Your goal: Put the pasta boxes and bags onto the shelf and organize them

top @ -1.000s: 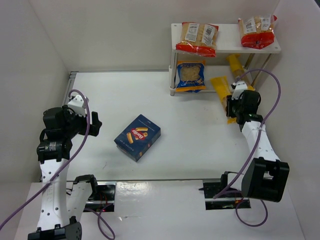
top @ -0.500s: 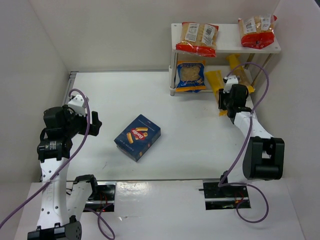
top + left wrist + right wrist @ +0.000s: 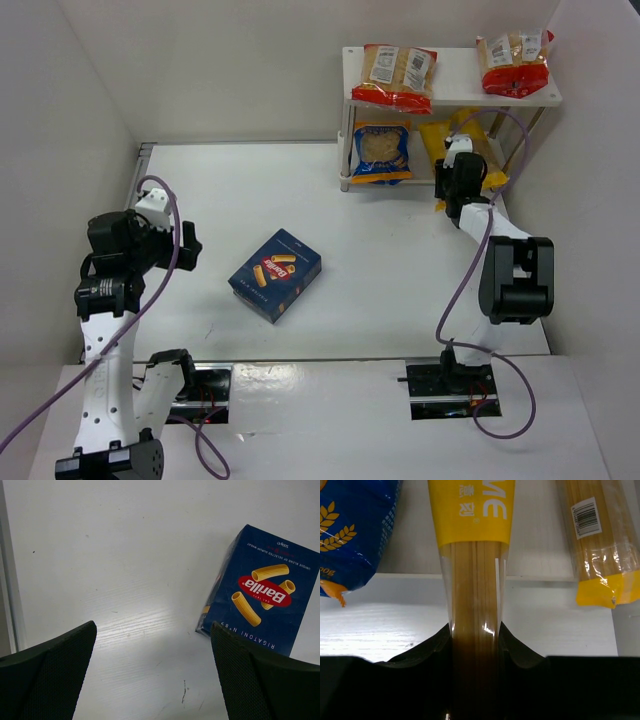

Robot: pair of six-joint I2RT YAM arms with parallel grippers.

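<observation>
Right fingers (image 3: 427, 655) clench a long narrow yellow-orange spaghetti bag (image 3: 474, 580) by its clear lower part, one finger pressed against each side. Straight ahead of them, the bag's yellow printed end reaches over the lower board of the small white two-level shelf (image 3: 535, 545). To the left of the fingers, a squarer clear bag of pale pasta with blue edges (image 3: 350, 530) lies on the same board, near the held bag but apart from it. To their right a second spaghetti bag (image 3: 600, 545) lies on the board, its yellow end overhanging the front edge. From the top camera, two clear bags with red edges sit above the fingers on the upper board, one at the left end (image 3: 398, 75) and one at the right end (image 3: 514, 62).

Across the white table (image 3: 125, 555), the left fingers (image 3: 55, 670) are spread wide with nothing between them, hovering over bare surface. Ahead and to their right lies the flat dark-blue cardboard pasta box (image 3: 260, 595), face up with its red oval logo and yellow tubes showing, well apart from the shelf; its near corner is hidden behind one finger in the wrist view.
</observation>
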